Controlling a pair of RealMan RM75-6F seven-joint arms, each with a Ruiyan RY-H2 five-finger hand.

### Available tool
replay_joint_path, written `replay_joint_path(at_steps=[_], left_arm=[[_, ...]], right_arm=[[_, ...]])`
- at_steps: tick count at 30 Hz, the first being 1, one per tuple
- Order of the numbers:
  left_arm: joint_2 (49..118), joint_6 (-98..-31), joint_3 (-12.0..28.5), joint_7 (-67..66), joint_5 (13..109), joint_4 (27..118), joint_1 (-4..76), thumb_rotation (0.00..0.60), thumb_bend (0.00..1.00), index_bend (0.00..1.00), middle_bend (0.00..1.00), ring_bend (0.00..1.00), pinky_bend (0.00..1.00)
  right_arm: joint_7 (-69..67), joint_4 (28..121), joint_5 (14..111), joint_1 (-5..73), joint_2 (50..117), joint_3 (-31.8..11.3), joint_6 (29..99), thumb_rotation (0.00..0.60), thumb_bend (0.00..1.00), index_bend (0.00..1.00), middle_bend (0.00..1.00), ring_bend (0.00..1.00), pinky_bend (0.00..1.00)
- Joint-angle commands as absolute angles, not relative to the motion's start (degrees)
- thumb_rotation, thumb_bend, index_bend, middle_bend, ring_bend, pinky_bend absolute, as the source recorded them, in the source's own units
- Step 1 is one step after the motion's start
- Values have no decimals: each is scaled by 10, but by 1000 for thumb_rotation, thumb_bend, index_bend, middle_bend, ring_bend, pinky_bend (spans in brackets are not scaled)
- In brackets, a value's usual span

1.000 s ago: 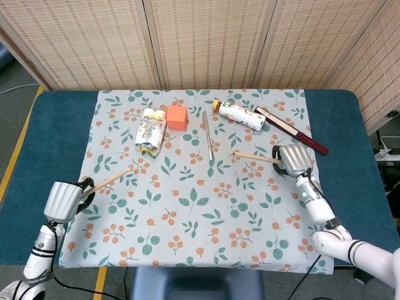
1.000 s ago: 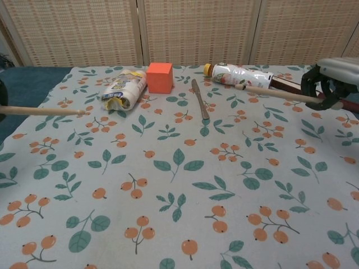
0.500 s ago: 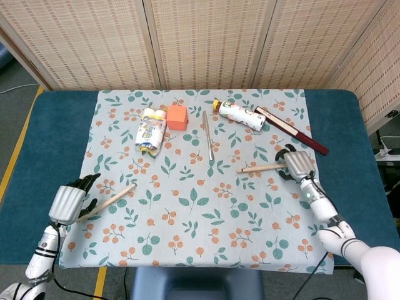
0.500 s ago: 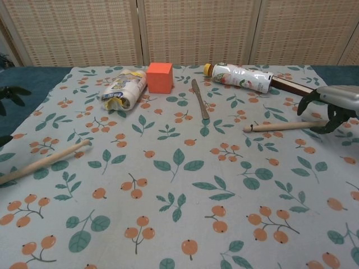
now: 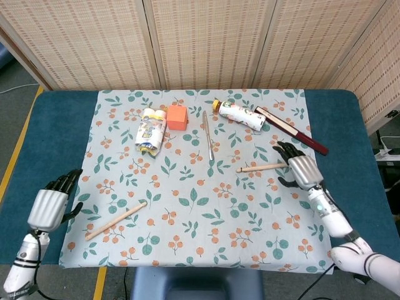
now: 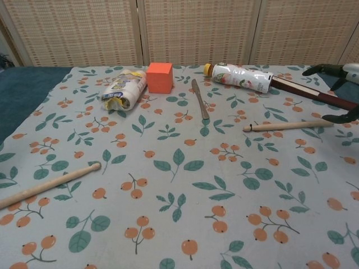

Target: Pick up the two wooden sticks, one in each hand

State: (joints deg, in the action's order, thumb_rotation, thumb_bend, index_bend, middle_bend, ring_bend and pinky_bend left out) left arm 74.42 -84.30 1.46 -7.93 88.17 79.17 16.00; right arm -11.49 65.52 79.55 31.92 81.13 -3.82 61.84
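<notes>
Left hand fingers: spread and empty on the left hand [image 5: 49, 207], which sits over the blue table edge [image 5: 37, 150], just off the cloth's left border.
Right hand fingers: spread apart and holding nothing; the right hand [image 5: 302, 170] hovers at the cloth's right side, its dark fingertips [image 6: 321, 69] showing at the right margin of the chest view.
Left stick: the left stick [image 5: 116, 220] lies flat on the cloth near the front left corner, slanting up to the right, apart from the left hand; also seen at [image 6: 49, 185].
Right stick: the right stick [image 5: 261, 167] lies flat on the cloth, nearly level, its right end just beside the right hand's fingers; whether they touch cannot be told. Also at [image 6: 287, 125].
Cloth: a leaf-and-berry patterned cloth [image 5: 200, 212] covers the table.
Farther back: a snack packet [image 5: 150, 131], an orange cube [image 5: 177, 117], a knife [image 5: 207, 135], a printed bottle [image 5: 240, 115] lying on its side, and a dark red flat rod [image 5: 291, 130] angled beside the bottle.
</notes>
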Motion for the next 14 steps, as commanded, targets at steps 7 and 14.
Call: replay_joint_path(at_steps=[7,14], left_arm=[[696,-873,-19,-61,866,835,90,600,294,151,186,213,404],[686,-862,-10,-77,850,850,84,600,298,143,190,214,409]], right_arm=[[175,894,758,122,695,-7,890,600,209,86,13,0,232],[150,863,800,97,718,-6,922,600,204,68,13,0,232]])
